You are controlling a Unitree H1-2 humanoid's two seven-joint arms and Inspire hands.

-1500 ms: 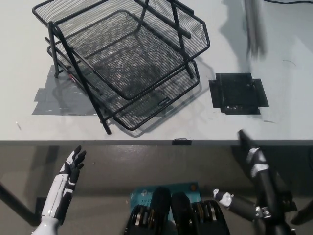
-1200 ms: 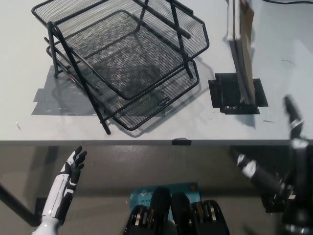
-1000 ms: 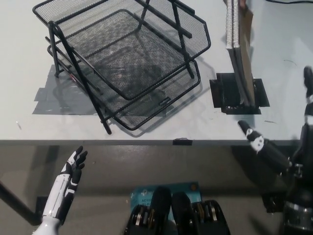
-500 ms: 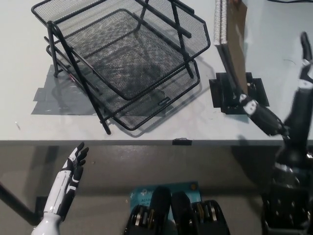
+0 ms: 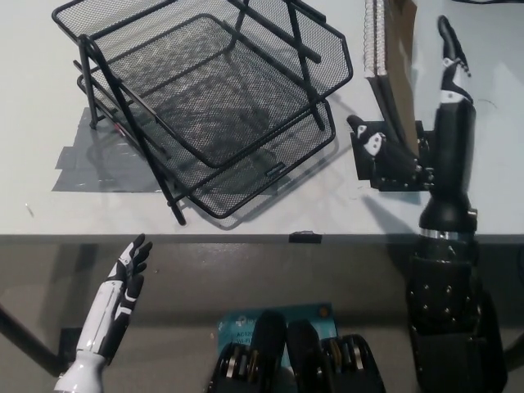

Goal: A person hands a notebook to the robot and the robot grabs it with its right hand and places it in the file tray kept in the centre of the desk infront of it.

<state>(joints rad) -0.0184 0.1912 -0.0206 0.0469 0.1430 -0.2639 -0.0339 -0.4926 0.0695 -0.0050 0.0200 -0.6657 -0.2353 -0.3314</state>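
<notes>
Notebook [image 5: 391, 57] top cut by upper edge; file tray [image 5: 123, 24] top clipped.

file tray [image 5: 205, 106] — 1, two mesh tiers | notebook [image 5: 391, 57] — 1 | black tape patch [image 5: 370, 168] — 1 | grey tape patch [image 5: 98, 160] — 1 | robot hands — 2: right hand [image 5: 426, 123], left hand [image 5: 123, 282] | desk [image 5: 475, 205] — 1

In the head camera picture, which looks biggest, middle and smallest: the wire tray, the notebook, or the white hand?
1. File tray, by far the biggest.
2. Notebook, held upright, so mostly its edge shows and its real size is unsure.
3. Left hand, smallest.
</notes>
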